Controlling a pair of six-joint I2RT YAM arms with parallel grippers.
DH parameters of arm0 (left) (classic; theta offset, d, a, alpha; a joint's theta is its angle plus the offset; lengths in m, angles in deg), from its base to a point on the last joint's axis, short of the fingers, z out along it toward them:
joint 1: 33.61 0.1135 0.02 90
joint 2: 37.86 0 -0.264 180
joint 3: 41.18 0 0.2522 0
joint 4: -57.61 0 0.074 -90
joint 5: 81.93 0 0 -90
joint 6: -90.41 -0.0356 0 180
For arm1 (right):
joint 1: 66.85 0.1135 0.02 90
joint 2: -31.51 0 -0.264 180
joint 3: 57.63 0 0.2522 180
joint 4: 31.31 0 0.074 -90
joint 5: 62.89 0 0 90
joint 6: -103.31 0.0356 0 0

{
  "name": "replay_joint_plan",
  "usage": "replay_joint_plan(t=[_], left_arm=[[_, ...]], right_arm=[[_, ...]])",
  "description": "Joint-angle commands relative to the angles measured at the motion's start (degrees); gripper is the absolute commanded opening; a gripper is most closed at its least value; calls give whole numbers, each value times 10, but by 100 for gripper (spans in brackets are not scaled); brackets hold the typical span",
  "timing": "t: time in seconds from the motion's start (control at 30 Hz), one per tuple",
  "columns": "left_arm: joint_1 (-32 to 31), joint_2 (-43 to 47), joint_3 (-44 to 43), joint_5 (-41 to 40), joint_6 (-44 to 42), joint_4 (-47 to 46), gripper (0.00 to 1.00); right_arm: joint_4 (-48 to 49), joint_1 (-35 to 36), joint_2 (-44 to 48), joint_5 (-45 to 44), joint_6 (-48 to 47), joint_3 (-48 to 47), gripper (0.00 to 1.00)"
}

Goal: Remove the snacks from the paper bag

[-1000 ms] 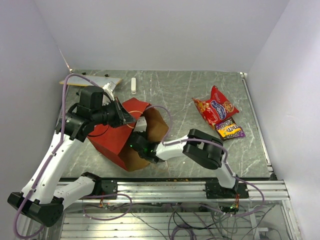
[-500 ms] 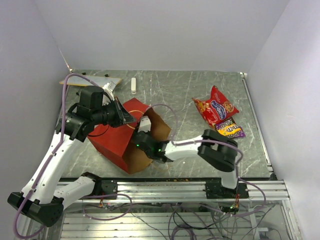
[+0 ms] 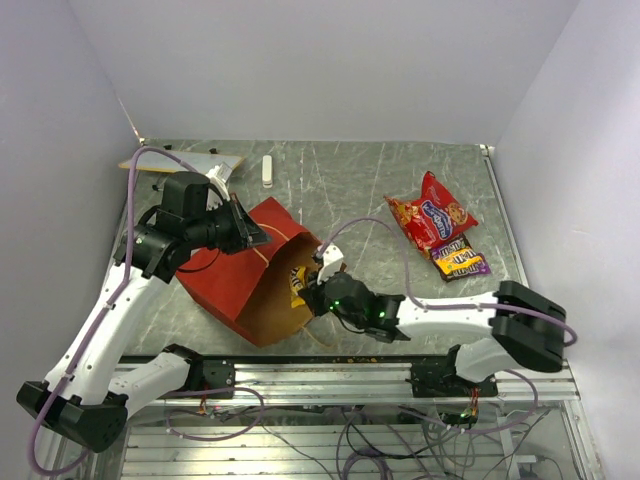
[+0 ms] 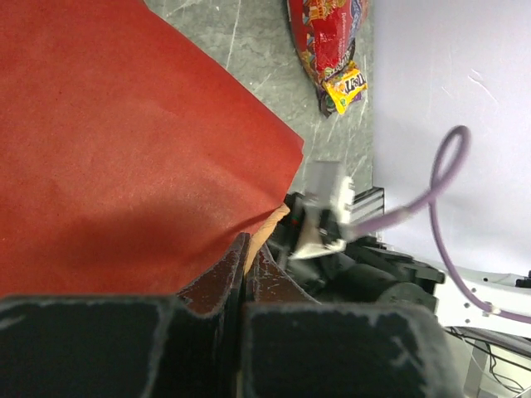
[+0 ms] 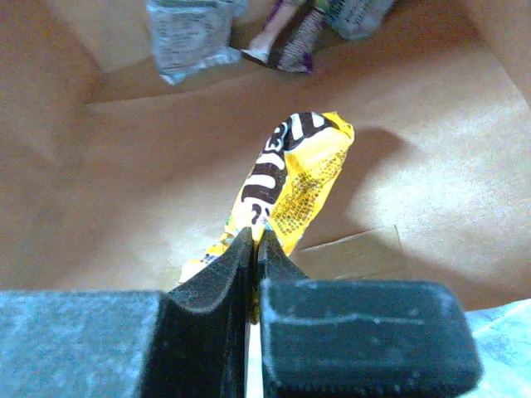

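Note:
The red paper bag [image 3: 222, 272] lies on its side with its brown mouth facing right. My left gripper [image 3: 252, 236] is shut on the bag's tan cord handle, holding the mouth up. At the mouth, my right gripper [image 3: 308, 292] is shut on a yellow packet [image 5: 297, 174] by its end. The packet hangs just above the kraft floor inside the bag. Deeper in the bag lie a silver packet [image 5: 187, 31] and a purple wrapper [image 5: 296, 47]. Out on the table at the right are a red cookie bag [image 3: 432, 214] and small yellow and purple packets [image 3: 458, 258].
A small white stick [image 3: 267, 170] and a flat tan piece [image 3: 186, 163] lie at the back left. The metal rail [image 3: 340, 378] runs along the near edge. White walls close in the table on three sides. The right arm's purple cable [image 3: 372, 225] loops over the middle.
The right gripper has shut on the yellow packet and drawn back right toward the bag's mouth. Its elbow swung far right. The left gripper still holds the handle.

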Motion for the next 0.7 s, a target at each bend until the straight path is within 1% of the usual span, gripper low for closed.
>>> replay_joint_plan(t=[0.0, 0.1, 0.27, 0.4, 0.53, 0.6, 0.67], left_arm=[[4, 5, 2, -17, -15, -15, 7], [4, 9, 10, -19, -19, -16, 7], [4, 8, 6, -20, -25, -10, 7], [4, 0, -9, -26, -37, 0, 7], [4, -3, -12, -22, -38, -1, 7], [4, -4, -10, -18, -38, -3, 7], [4, -5, -11, -16, -38, -1, 7]], right_arm=[[-34, -4, 87, 94, -81, 7, 0], [-89, -5, 144, 119, -140, -4, 0], [-179, -6, 235, 117, -224, -45, 0], [-225, -6, 288, 107, -261, -82, 0], [-267, -6, 308, 53, -284, -125, 0], [-259, -6, 318, 8, -294, -127, 0], [-237, -6, 328, -60, -283, -122, 0]])
